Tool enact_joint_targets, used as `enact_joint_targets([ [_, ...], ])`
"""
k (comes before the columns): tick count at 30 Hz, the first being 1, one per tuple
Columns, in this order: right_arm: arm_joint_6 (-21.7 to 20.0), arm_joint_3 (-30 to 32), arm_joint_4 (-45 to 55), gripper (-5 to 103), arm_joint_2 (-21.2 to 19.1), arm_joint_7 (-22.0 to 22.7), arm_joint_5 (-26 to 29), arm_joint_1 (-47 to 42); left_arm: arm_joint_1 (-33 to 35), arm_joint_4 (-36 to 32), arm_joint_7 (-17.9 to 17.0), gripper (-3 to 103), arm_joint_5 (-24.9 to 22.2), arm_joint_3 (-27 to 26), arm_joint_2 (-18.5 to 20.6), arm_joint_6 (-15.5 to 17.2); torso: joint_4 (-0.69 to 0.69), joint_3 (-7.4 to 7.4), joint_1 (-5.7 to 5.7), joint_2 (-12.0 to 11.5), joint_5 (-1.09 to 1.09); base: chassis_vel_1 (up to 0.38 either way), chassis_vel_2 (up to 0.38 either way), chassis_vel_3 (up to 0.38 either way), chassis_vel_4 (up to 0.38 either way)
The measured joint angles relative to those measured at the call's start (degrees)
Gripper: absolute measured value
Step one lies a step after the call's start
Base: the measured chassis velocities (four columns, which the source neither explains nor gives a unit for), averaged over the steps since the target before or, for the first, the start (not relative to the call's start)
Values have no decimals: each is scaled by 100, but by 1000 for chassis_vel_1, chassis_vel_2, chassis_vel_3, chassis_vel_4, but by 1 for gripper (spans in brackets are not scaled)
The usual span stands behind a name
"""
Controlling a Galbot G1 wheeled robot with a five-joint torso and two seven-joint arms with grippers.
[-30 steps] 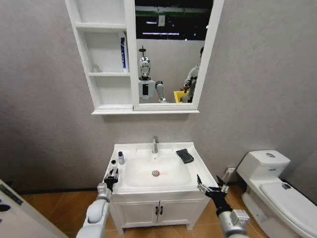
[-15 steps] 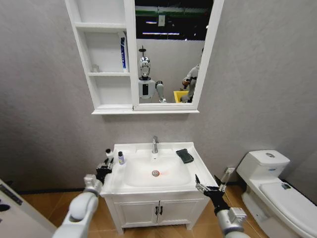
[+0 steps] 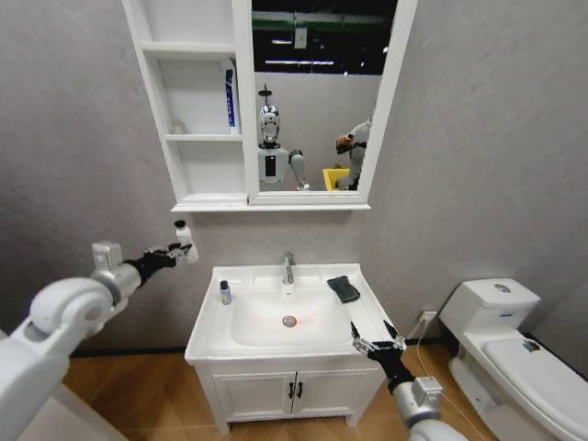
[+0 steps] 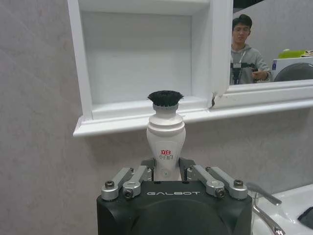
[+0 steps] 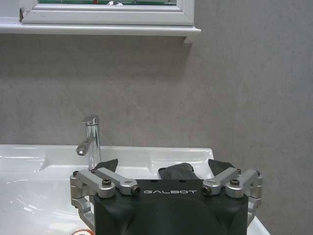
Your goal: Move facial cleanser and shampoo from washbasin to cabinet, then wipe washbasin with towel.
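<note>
The washbasin (image 3: 209, 342) carries a small bottle (image 3: 225, 293) at ten o'clock and the dark towel (image 3: 344, 288) at two o'clock.

We see the right gripper (image 5: 170, 188), fingers apart, over the washbasin (image 5: 146, 156), towel (image 5: 176, 172) ahead, tap (image 5: 91, 134) beyond.

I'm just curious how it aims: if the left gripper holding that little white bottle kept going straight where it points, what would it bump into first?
Probably the cabinet: the left gripper points the white bottle at its bottom ledge, though depth is unclear.
</note>
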Motion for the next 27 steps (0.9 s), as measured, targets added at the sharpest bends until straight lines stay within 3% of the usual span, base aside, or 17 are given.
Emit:
enact_joint_targets([
  [3,41,1,-38,100,42,-28,-19,-9,-1764,629,-282,26,-392,1246,27,215,1,0,0,0,4,0,0,0,0],
  [4,41,1,-38,100,42,-28,-19,-9,-1764,629,-282,26,-392,1246,27,215,1,0,0,0,4,0,0,0,0],
  [7,94,-3,-78,100,65,-53,-34,-11,-2916,1202,-420,26,-463,2073,-178,366,0,1,1,-1,-1,0,0,0,0],
  [8,94,-3,-78,100,65,-53,-34,-11,-2916,1202,-420,26,-463,2073,-178,366,0,1,1,-1,-1,0,0,0,0],
  [10,132,3,-91,100,83,-66,-37,-15,-3705,1688,-449,26,-443,2596,-433,433,0,0,1,-1,3,0,0,0,0],
  [13,176,45,-105,100,93,-73,-29,-26,-4280,2198,-397,26,-257,3042,-759,451,2,0,1,-1,1,0,0,0,0],
  [17,228,107,-132,100,86,-78,6,-50,-4644,2647,-287,26,-27,3339,-1072,461,1,0,1,0,2,0,0,0,0],
  [19,289,183,-168,100,67,-82,78,-81,-4907,3171,-123,26,276,3581,-1426,469,-1,0,1,-1,2,0,0,0,0],
  [21,298,192,-171,100,64,-82,89,-86,-4932,3248,-98,26,320,3604,-1472,467,-1,0,1,-1,3,0,0,0,0],
  [27,349,250,-249,100,16,-83,184,-62,-5127,4273,174,26,1042,3707,-2072,270,0,0,1,0,2,0,0,0,0],
])
